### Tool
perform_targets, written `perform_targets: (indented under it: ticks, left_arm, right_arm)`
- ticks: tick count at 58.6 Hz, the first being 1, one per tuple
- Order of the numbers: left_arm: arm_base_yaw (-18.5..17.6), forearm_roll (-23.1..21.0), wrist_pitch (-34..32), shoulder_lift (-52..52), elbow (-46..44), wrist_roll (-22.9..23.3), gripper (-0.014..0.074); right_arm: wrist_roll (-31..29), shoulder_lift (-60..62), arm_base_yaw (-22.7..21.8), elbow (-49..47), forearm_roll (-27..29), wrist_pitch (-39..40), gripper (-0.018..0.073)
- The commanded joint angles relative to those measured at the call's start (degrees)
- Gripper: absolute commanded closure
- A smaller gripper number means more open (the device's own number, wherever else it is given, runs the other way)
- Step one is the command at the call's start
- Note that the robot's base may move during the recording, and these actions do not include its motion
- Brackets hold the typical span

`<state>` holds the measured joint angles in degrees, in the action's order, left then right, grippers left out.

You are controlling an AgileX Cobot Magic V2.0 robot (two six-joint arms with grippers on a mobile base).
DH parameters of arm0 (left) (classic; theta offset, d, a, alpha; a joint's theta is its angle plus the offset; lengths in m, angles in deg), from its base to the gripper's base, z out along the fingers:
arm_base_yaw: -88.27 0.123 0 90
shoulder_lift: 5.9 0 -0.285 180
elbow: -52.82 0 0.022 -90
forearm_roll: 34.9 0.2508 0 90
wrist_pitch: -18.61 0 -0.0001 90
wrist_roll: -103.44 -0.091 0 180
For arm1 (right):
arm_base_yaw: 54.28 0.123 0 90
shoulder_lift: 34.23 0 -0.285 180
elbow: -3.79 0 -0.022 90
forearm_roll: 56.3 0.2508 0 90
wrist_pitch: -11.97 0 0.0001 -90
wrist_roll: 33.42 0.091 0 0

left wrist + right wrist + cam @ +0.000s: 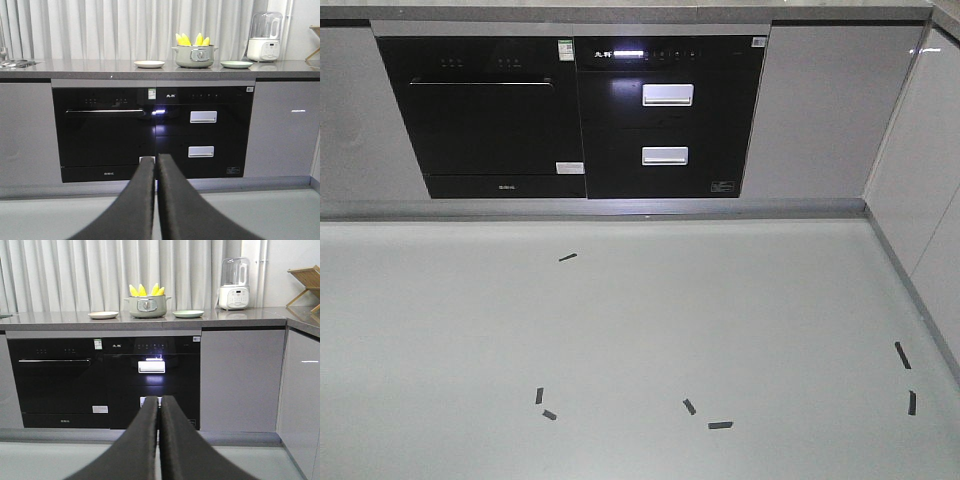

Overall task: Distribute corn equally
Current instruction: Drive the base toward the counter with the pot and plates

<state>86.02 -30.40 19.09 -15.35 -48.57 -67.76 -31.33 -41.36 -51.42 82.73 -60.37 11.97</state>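
Note:
Several yellow cobs of corn [192,39] stand upright in a grey-green pot [195,56] on the far counter, also seen as corn [145,289] in the pot [146,306] from the right wrist. A cream plate [149,64] lies left of the pot and a pale green plate [236,64] right of it. My left gripper [155,161] is shut with nothing in it, well above the floor and far from the counter. My right gripper [160,401] is likewise shut and holds nothing. Neither gripper shows in the front view.
Under the counter [100,66] sit a black oven [485,115] and a black drawer unit [665,115]. A white blender [235,284] stands on the counter's right, a wooden rack [306,285] beyond it. Black tape marks [720,425] dot the grey floor. White cabinets [930,170] close the right side.

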Motion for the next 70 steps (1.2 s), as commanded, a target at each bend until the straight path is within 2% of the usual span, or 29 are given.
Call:
perform_targets:
  ticks: [1, 70]
  left_arm:
    - [0.15, -0.02, -4.02, -0.84, -1.28, 0.26, 0.0603]
    - [0.15, -0.02, -4.02, -0.84, -1.28, 0.26, 0.0603]
  right_arm:
    - [-0.51, 0.32, -0.29, 0.92, -0.55, 4.75, 0.0561]
    - [-0.51, 0.32, -0.29, 0.92, -0.55, 4.75, 0.0561]
